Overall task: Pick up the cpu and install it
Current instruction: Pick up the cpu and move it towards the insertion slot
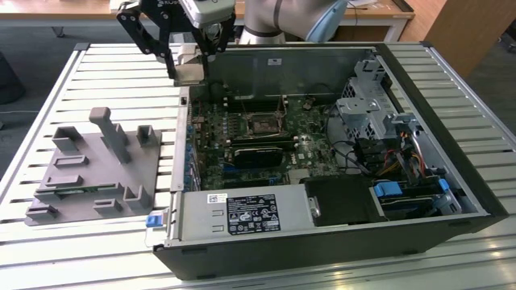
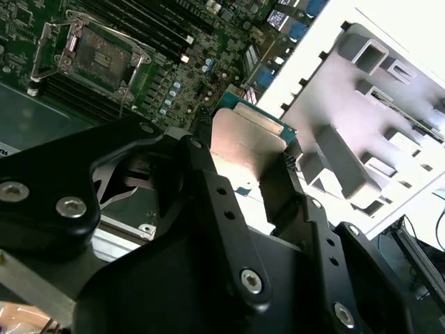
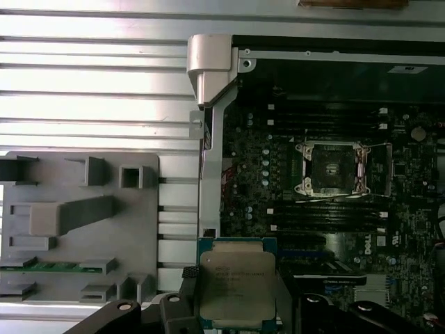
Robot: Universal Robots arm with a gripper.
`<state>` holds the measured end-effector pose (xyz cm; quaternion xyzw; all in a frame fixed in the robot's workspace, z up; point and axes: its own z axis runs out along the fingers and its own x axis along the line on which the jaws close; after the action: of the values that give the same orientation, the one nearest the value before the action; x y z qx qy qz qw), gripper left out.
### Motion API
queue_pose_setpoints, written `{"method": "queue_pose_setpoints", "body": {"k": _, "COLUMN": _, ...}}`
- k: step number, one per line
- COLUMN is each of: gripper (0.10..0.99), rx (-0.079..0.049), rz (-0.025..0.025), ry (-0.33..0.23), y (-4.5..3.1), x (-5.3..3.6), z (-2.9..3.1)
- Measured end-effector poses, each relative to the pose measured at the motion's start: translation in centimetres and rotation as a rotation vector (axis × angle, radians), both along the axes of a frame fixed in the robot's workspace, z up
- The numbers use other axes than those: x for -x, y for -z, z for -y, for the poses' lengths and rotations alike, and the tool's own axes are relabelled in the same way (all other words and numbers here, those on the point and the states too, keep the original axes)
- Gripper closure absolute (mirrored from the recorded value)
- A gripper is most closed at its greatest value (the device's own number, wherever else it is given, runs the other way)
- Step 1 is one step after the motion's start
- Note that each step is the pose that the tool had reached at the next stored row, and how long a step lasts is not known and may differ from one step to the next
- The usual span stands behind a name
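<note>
Black fingers (image 2: 212,195) of the tool (image 2: 245,174) sit closest in the second wrist view, clenched on two opposite edges of the cpu (image 2: 243,142). Metal top of the chip faces the camera; a green rim shows along its far edge.

First wrist view: same grip. The cpu (image 3: 235,285) is flat with its grey lid up, a dark finger (image 3: 284,299) against one side. The chip hangs over the edge of the green board, just inside the case's side wall, apart from the socket (image 3: 332,167).

Exterior view, taking 12 o'clock as the far edge of the desk (image 1: 81,254):
- Tool (image 1: 190,71) is raised above the far corner of the open computer case (image 1: 322,251), at roughly 11 o'clock from the socket (image 1: 262,124). The cpu (image 1: 190,74) shows as a pale square between the fingertips, in the air and touching nothing else.
- Socket lies near the middle of the board, metal frame around a dark centre, memory slots running along both long sides.
- Grey fixture (image 1: 81,175) lies on the slatted desk at 9 o'clock from the case, just beside it and not touching. A thin green memory stick (image 3: 52,265) rests in a slot near its 6 o'clock edge.
- Case lies on its side, open face up, drive bays and cable bundles at 3 o'clock.
</note>
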<state>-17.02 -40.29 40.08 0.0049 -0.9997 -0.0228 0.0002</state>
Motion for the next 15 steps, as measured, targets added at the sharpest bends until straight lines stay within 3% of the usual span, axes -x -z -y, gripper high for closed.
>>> {"method": "queue_pose_setpoints", "body": {"k": 10, "gripper": 0.561, "rx": 0.000, "rz": 0.0000, "ry": 0.000, "y": 0.08, "x": -0.98, "z": -0.36}}
{"method": "queue_pose_setpoints", "body": {"k": 15, "gripper": 0.561, "rx": 0.000, "rz": -0.0001, "ry": 0.000, "y": 0.19, "x": -1.67, "z": -0.84}}
